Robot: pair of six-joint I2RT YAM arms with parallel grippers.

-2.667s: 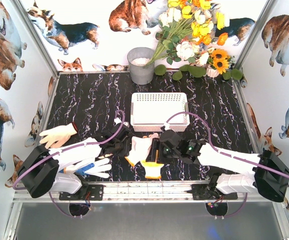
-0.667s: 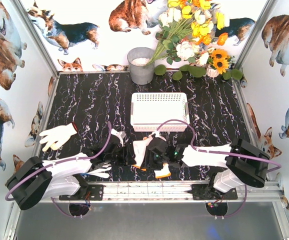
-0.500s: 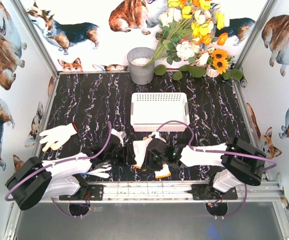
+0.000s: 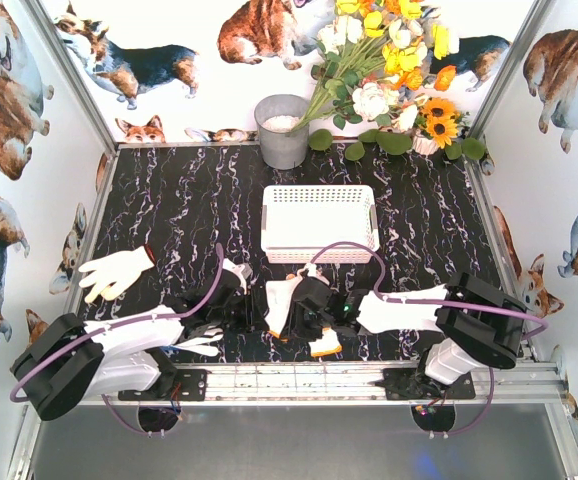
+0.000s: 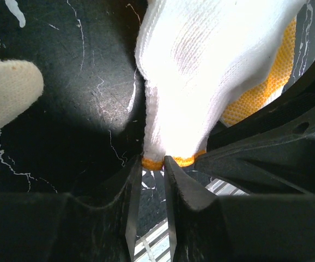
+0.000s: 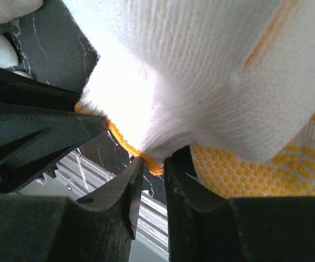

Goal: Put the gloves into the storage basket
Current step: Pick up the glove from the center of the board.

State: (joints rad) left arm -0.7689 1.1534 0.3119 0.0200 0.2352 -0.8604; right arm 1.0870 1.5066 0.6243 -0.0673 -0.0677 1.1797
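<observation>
Both sets pinch one cuff: my left fingers and my right fingers are each clenched on the orange edge of the same white glove, meeting it from opposite sides at the near middle of the black marbled desk. The glove's knit bunches up between them. A yellow-dotted glove lies just beside it, partly under my right wrist. A cream glove lies flat well off to the left, and a fourth glove pokes its tips out from under my left arm. The storage basket stands just beyond the held glove, apart from it.
</observation>
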